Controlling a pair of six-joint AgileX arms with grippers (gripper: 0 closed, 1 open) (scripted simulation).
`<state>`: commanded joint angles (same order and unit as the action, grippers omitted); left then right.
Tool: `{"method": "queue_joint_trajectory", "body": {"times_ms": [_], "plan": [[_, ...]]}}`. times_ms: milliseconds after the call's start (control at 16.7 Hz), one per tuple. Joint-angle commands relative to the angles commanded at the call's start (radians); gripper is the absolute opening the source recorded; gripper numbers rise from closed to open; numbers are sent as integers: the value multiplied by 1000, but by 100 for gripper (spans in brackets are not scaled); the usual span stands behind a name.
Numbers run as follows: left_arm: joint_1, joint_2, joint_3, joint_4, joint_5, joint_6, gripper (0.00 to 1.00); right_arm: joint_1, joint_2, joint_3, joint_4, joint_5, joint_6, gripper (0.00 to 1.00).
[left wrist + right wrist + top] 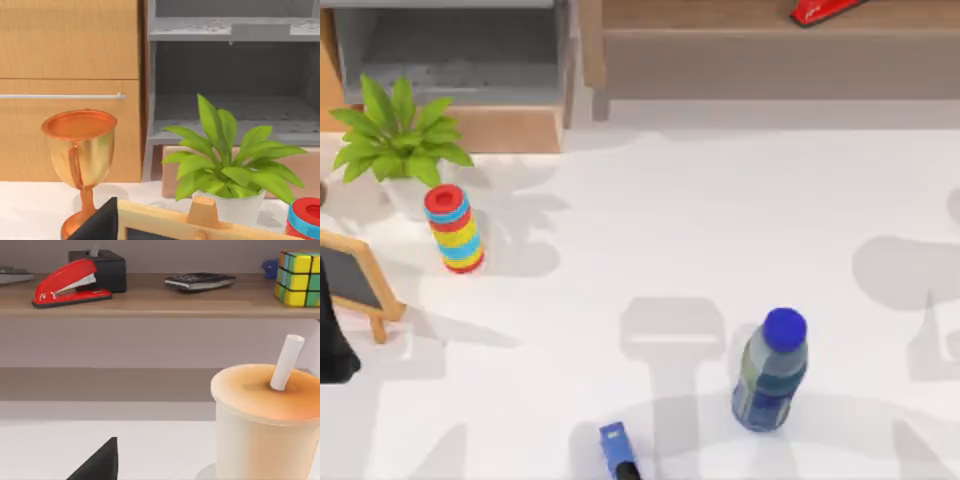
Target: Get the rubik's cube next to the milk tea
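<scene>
The rubik's cube [298,279], with yellow, green and orange squares in a dark grid, sits on a wooden shelf [150,302] in the right wrist view, behind and above the milk tea. The milk tea [265,425] is a pale cup of orange-beige drink with a white straw, standing on the white table close to the right wrist camera. A dark part of my right gripper [97,462] shows low in that view, apart from both. My left arm [330,340] is parked at the table's left edge.
A blue-capped bottle [772,372] stands front right of centre, and a small blue-tipped tool [615,450] lies at the front edge. A striped ring stack [453,228], potted plant [398,135] and small chalkboard [355,275] crowd the left. A red stapler [67,284], black box and calculator share the shelf.
</scene>
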<state>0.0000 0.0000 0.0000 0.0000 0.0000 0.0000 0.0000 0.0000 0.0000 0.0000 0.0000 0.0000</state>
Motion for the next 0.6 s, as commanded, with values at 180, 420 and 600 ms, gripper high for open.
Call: {"method": "queue_joint_trajectory", "body": {"times_ms": [180, 420, 600], "plan": [[0, 0, 0, 0, 0, 0, 100, -3, 10, 7, 8, -2, 0, 100], [0, 0, 0, 0, 0, 0, 100, -41, 158, 102, 113, -37, 2, 100], [0, 0, 0, 0, 0, 0, 100, -90, 379, 223, 247, -81, 4, 100]]}}
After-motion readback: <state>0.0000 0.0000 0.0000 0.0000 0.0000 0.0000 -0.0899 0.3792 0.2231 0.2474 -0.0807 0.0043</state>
